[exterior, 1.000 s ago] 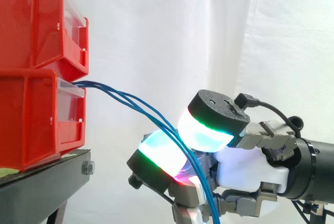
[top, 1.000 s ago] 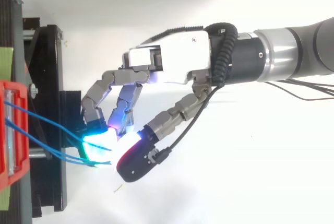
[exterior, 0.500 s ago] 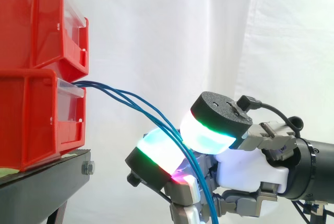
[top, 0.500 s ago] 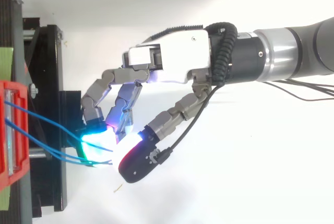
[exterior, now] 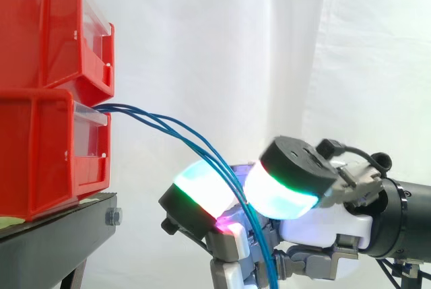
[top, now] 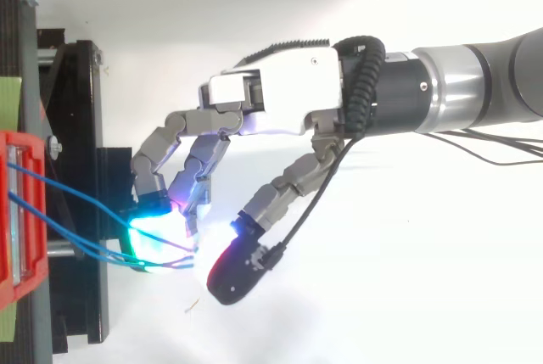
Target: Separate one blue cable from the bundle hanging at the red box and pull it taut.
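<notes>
Three thin blue cables (exterior: 168,127) leave the front of the lower red bin (exterior: 40,154) and droop to the right and down. In the top view the blue cables (top: 76,203) run from the red bin (top: 10,279) to my hand (top: 280,101). They pass through the gap between the cyan-glowing finger pads (top: 157,232) and the thumb, whose black-capped pad (exterior: 289,181) stands a little apart from them. My hand (exterior: 323,221) is below and to the right of the bin, its fingers relaxed around the strands without pinching them.
A second red bin (exterior: 47,26) is stacked on the lower one. Both rest on a black stand (exterior: 54,242) at the left; its black frame (top: 76,126) lies to the left of my fingertips in the top view. A white curtain hangs behind.
The thumb has swung away from the finger pads, to the right in the side view, widening the gap around the cables. The finger pads have barely moved. The bins have not moved.
</notes>
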Controlling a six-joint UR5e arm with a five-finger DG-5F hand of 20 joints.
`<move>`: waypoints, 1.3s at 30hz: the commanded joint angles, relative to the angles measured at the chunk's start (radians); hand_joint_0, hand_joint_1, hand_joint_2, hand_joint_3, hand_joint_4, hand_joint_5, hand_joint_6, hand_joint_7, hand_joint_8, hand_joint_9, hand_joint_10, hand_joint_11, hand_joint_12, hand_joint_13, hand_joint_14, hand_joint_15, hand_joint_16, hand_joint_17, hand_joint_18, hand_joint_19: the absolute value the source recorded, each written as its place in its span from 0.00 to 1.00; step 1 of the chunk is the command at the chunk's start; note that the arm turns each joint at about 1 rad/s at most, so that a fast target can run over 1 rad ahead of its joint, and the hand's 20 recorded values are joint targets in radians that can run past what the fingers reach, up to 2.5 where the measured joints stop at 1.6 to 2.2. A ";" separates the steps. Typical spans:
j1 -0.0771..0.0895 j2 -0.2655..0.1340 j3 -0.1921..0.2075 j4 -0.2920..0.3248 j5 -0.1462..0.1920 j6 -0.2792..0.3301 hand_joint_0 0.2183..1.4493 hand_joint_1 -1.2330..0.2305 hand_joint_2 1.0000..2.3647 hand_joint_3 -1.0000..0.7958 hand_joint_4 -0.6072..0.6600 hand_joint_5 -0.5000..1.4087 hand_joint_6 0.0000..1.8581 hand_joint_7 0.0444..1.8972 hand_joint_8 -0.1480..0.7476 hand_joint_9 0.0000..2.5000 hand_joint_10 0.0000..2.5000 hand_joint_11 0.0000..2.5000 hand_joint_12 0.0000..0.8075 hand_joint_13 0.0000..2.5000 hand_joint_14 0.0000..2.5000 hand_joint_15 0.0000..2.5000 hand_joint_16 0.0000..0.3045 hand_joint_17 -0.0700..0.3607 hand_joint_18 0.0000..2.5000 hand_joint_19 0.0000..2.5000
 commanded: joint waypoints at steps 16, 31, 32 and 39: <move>0.000 0.000 0.000 0.000 0.002 0.003 0.29 0.35 0.00 0.28 0.60 0.18 0.46 0.55 0.60 0.46 0.01 0.38 0.49 0.43 0.01 0.24 0.15 0.40 0.40 0.27; -0.002 0.000 -0.002 -0.006 0.000 0.009 0.37 0.25 0.01 0.41 0.54 0.16 0.48 0.53 0.59 0.43 0.01 0.39 0.50 0.43 0.01 0.24 0.15 0.40 0.40 0.26; -0.002 0.000 -0.002 -0.006 0.000 0.011 0.38 0.24 0.01 0.41 0.54 0.16 0.48 0.53 0.59 0.43 0.01 0.39 0.50 0.42 0.01 0.24 0.15 0.40 0.40 0.25; -0.002 0.000 -0.002 -0.006 0.000 0.009 0.47 0.20 0.01 0.36 0.57 0.16 0.49 0.51 0.58 0.42 0.01 0.40 0.49 0.41 0.01 0.24 0.14 0.39 0.38 0.25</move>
